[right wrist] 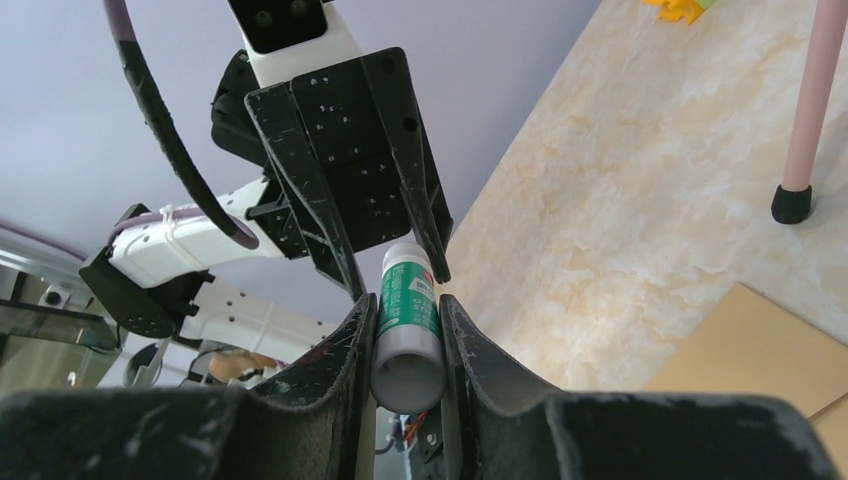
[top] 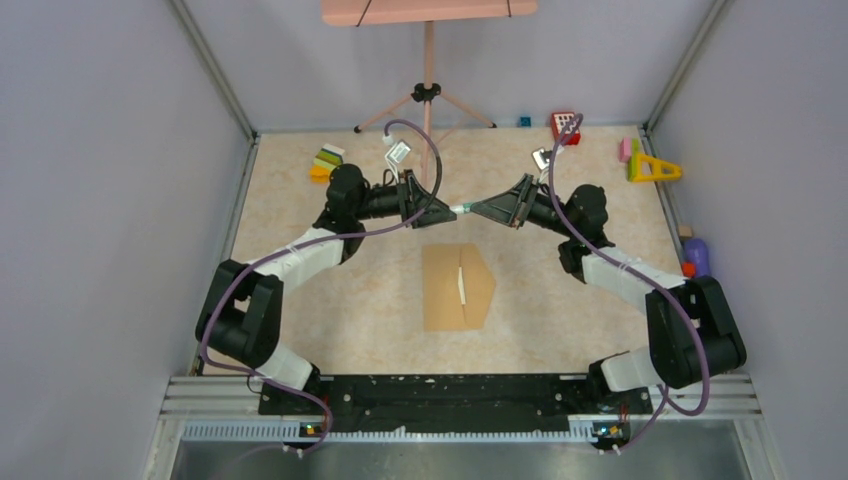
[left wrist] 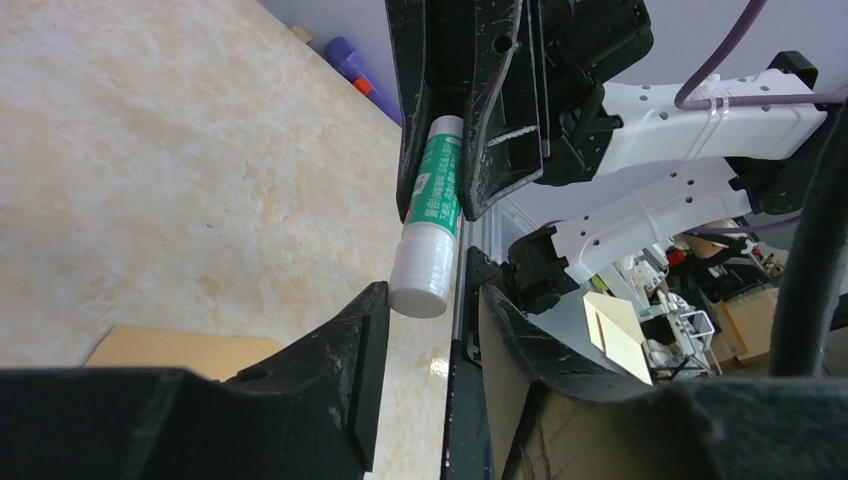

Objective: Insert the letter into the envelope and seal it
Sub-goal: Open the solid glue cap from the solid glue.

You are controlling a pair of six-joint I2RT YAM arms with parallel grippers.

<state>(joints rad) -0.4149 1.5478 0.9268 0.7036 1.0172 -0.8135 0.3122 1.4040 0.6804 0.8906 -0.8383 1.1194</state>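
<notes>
The brown envelope (top: pixel 457 287) lies flat mid-table with its triangular flap open to the right; it also shows in the wrist views (left wrist: pixel 170 350) (right wrist: pixel 760 350). A narrow pale strip (top: pixel 462 285) runs along the flap fold; I cannot tell whether it is the letter, and no other sheet is in view. Above the table behind the envelope, my right gripper (top: pixel 477 208) (right wrist: pixel 405 315) is shut on a green-and-white glue stick (top: pixel 462 208) (right wrist: pixel 405 300). My left gripper (top: pixel 450 210) (left wrist: pixel 430 335) faces it, jaws apart, with the stick's white cap (left wrist: pixel 420 280) at its fingertips.
Toys line the back: green and yellow blocks (top: pixel 327 160), a red toy (top: pixel 565 125), a yellow triangle (top: pixel 652 168). A purple object (top: pixel 697 255) sits at the right edge. A pink tripod stand (top: pixel 427 95) rises at the back centre. Grey walls enclose the table.
</notes>
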